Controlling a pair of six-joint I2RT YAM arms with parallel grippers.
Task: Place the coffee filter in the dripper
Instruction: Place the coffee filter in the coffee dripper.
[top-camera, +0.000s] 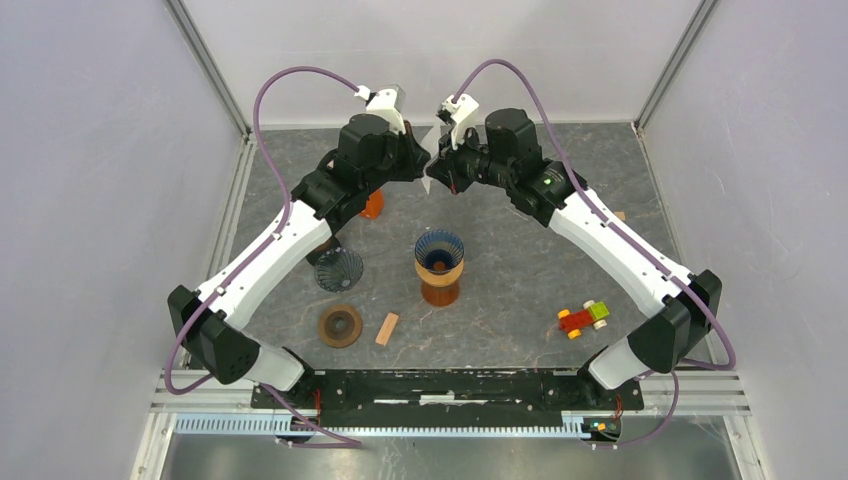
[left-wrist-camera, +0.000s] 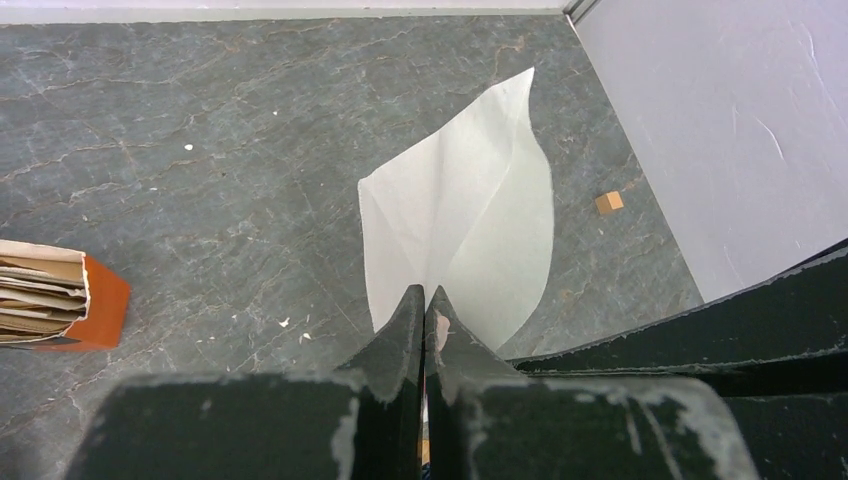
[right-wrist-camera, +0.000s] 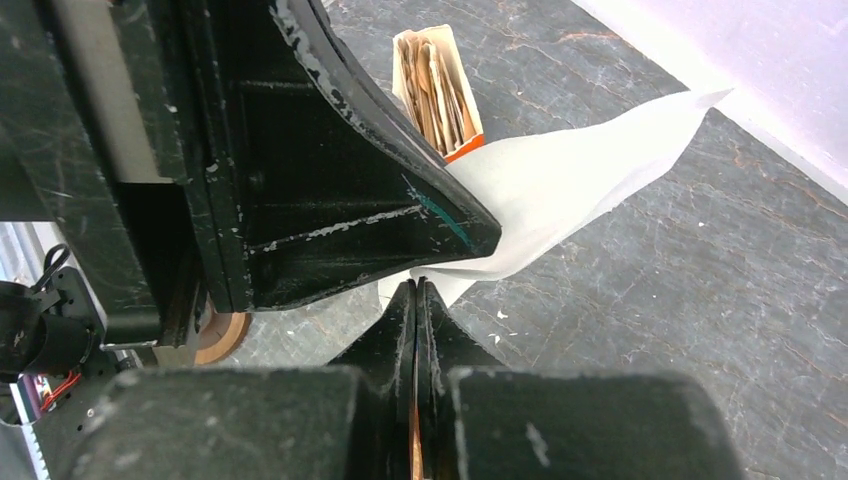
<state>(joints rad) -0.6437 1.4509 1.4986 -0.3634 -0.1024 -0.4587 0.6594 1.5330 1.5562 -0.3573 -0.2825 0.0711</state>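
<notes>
The white paper coffee filter (left-wrist-camera: 470, 215) hangs in the air over the back of the table, a small pale wedge (top-camera: 437, 135) in the top view. My left gripper (left-wrist-camera: 425, 292) is shut on its lower point. My right gripper (right-wrist-camera: 416, 284) faces the left one and is shut on the filter's (right-wrist-camera: 570, 185) bottom edge, just under the left finger (right-wrist-camera: 330, 170). Both grippers, left (top-camera: 420, 160) and right (top-camera: 440, 175), meet tip to tip. The dripper (top-camera: 439, 252), a blue ribbed cone on a brown stand, sits mid-table in front of them with nothing in it.
An orange holder (left-wrist-camera: 75, 300) stuffed with more filters stands back left, below the left arm. A dark ribbed cone (top-camera: 338, 268), a brown ring (top-camera: 340, 325) and a wooden block (top-camera: 386, 328) lie front left. A toy car (top-camera: 583, 318) sits front right, a small wooden cube (left-wrist-camera: 608, 202) by the right wall.
</notes>
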